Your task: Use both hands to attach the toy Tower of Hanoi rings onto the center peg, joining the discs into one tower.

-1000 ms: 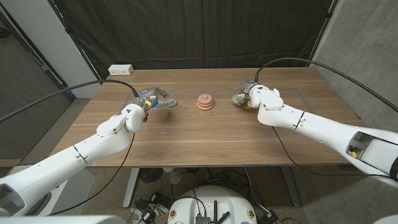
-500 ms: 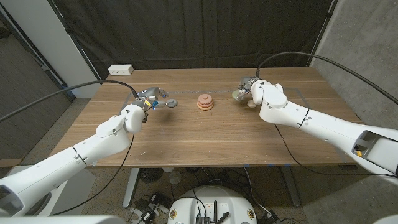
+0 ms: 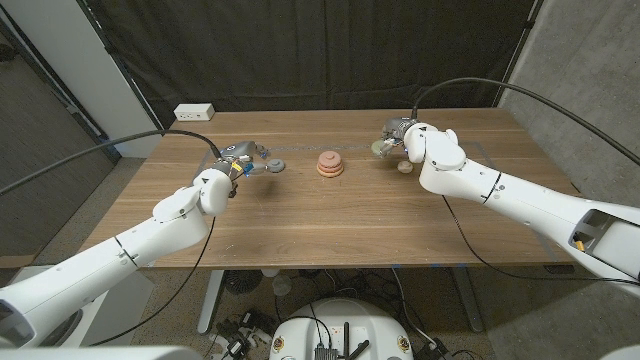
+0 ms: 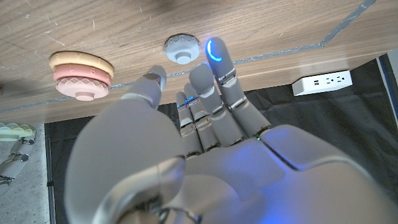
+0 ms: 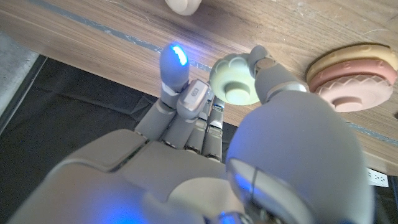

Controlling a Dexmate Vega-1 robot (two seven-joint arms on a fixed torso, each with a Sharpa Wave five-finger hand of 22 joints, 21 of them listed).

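Right hand (image 5: 236, 118) pinches pale-green ring (image 5: 235, 79) — pink stack (image 3: 330, 164) apart.

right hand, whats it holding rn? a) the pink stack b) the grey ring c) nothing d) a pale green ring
d: in the right wrist view the right hand pinches a pale green ring between thumb and finger, lifted off the table, while the pink stack sits apart on the wood and the grey ring lies by the left hand.

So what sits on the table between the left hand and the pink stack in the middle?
Only a grey ring lying by the left hand; beyond it, bare wood up to the stack, seen in the head view.
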